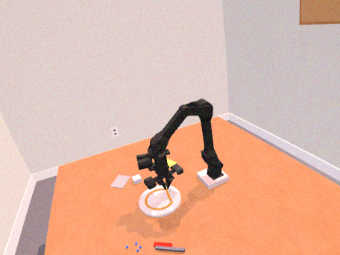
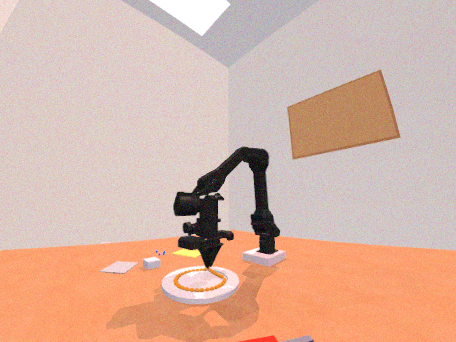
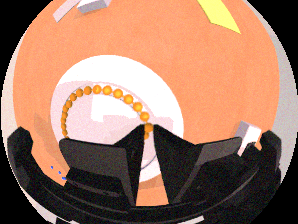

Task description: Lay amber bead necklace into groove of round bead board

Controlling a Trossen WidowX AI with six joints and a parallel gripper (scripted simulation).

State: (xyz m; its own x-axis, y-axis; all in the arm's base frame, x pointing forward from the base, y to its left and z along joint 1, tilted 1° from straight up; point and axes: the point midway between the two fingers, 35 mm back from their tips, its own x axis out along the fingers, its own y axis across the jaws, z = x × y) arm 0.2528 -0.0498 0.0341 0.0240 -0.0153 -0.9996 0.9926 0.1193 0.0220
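Observation:
The round bead board (image 1: 142, 203) (image 2: 170, 287) (image 3: 110, 65) is a white disc on the orange table, below the arm. The amber bead necklace (image 1: 158, 209) (image 2: 200, 290) (image 3: 118, 93) lies on it in a loop. My gripper (image 1: 167, 189) (image 2: 208, 267) (image 3: 149, 127) points down over the board's far right part, shut on a bead of the necklace. A short stretch of beads rises to the fingertips and slants down from them at the right. In the wrist view a bare stretch of groove shows near the fingers; the fingers hide the loop's near part.
A white block (image 1: 136, 179) (image 2: 151, 263) and a pale flat sheet (image 1: 120, 181) (image 2: 119, 267) lie beyond the board to the left. A yellow sheet (image 1: 171, 162) (image 2: 187, 253) lies behind the gripper. Blue bits (image 1: 140, 247), a red bar (image 1: 162, 244) and a grey bar (image 1: 170, 249) lie near the front edge.

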